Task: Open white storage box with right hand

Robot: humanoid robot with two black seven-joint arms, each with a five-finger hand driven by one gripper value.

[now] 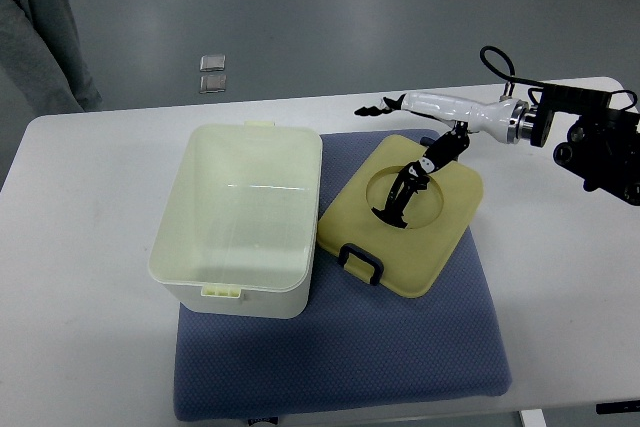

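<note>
Right hand [405, 152]: white-shelled palm with black fingers, its arm entering from the picture's right edge over the far right of the table. The forearm lies nearly level, pointing left; black motor housing and looped cable sit at the wrist end. Several dark fingers [400, 202] hang down and slightly left over the lid's round recess, their tips at or just above its surface; whether they touch cannot be told. Another digit points left past the white shell. The fingers are spread and loose, holding nothing.

Lid [402, 212]: pale yellow, rounded square, lying flat on the mat to the right of the box, turned at an angle, one edge resting against the box's right wall. A black handle [361, 262] sits at its near-left corner.

White storage box [240, 215]: open, standing upright on the left part of the mat, interior bare, latch tabs at its far and near rims.

Mat [340, 367]: blue-grey, under box and lid.

Table [80, 277]: white.

Person [40, 17]: grey trousers and one hand, upper left, on the floor beyond the table.
</note>
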